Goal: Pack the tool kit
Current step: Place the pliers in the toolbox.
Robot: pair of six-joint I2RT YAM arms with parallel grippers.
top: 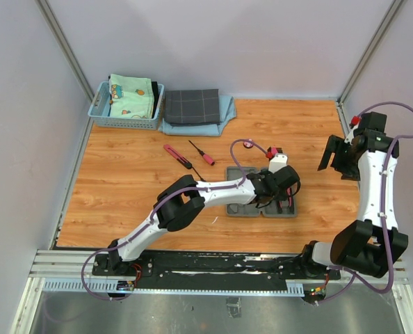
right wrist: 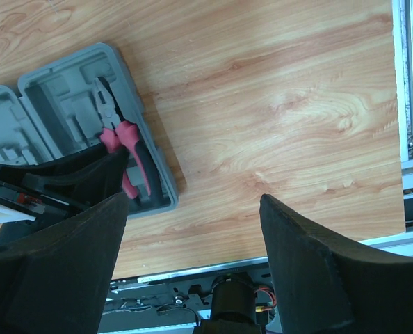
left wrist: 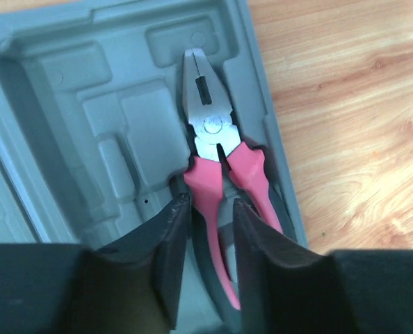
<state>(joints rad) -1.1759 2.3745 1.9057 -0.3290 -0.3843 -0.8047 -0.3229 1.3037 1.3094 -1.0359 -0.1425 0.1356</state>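
The grey tool case [top: 238, 198] lies open in the middle of the table. Its moulded tray [left wrist: 67, 90] fills the left wrist view. The pink-and-black pliers [left wrist: 210, 129] lie in the slot along the tray's right side, nose pointing away. My left gripper [left wrist: 208, 203] is over that tray [top: 283, 189], jaws partly open and opening around the pliers' left handle. My right gripper [right wrist: 192, 198] is open and empty, held above bare table right of the case [top: 333, 154]. From there I see the case [right wrist: 60, 76] and pliers [right wrist: 116, 132].
A pink-handled knife [top: 177, 155] and a small screwdriver [top: 201, 152] lie on the wood left of and behind the case. A light blue basket [top: 126, 106] and a dark checked folded cloth [top: 192, 106] sit at the back left. The metal rail [top: 206, 268] runs along the near edge.
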